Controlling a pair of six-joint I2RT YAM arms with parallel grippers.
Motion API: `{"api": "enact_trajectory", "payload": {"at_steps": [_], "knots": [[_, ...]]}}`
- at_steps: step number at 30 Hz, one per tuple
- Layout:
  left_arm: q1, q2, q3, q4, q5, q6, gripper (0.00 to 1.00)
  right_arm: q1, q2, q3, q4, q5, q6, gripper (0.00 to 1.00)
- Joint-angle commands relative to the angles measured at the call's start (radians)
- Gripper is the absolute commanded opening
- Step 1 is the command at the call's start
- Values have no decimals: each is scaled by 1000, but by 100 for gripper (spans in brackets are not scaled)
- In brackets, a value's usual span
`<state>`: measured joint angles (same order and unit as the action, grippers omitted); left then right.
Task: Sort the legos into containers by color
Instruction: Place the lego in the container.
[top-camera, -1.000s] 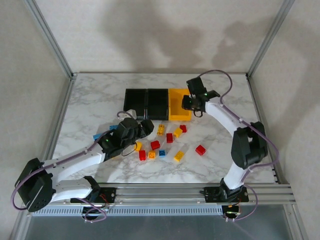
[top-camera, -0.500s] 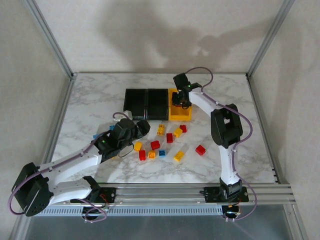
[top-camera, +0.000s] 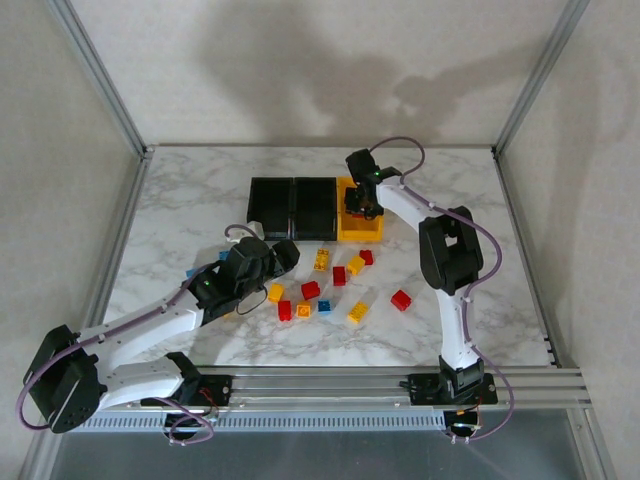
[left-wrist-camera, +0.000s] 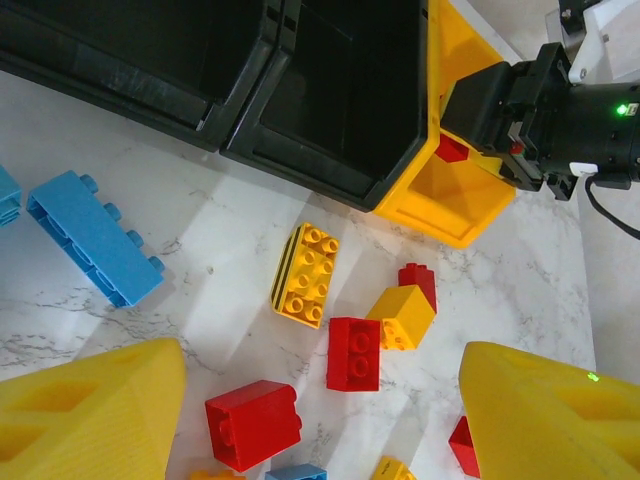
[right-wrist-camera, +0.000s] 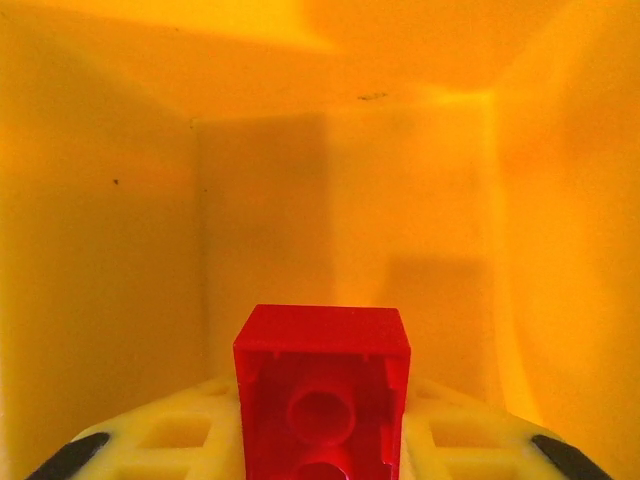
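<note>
Mis-sorting looked possible if the right gripper (top-camera: 362, 205), clamped on a red brick (right-wrist-camera: 322, 385) inside the yellow bin (top-camera: 350, 236), released there, while the left gripper (left-wrist-camera: 320, 410) hung with its jaws apart

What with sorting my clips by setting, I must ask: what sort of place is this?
Probably a robotics lab test cell: two arms bolted to an aluminium rail at a marble-patterned table, aluminium posts and plain white panels enclosing it, and toy bricks beside three sorting bins.
</note>
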<state>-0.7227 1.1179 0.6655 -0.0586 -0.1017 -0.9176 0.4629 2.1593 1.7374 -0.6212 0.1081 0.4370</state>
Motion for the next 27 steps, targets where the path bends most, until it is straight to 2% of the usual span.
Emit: {"api": "enact_trajectory", "payload": {"at_steps": [1, 5, 10, 17, 23, 27], "knots": [[7, -9, 0, -24, -10, -5, 73, 8, 20, -1, -7, 14, 14, 29], [8, -9, -1, -24, -13, -8, 73, 10, 27, 6, -8, 12, 14, 32], [8, -6, 2, -25, -15, -8, 73, 11, 21, 23, -21, 18, 16, 42], [8, 0, 11, -36, -22, -3, 73, 17, -42, 31, -26, 35, 14, 48], [10, -7, 27, -74, -34, 3, 74, 36, -172, -15, -7, 49, 11, 49], [26, -2, 50, -149, -44, -2, 74, 61, -296, -117, 30, 59, 9, 52]]}}
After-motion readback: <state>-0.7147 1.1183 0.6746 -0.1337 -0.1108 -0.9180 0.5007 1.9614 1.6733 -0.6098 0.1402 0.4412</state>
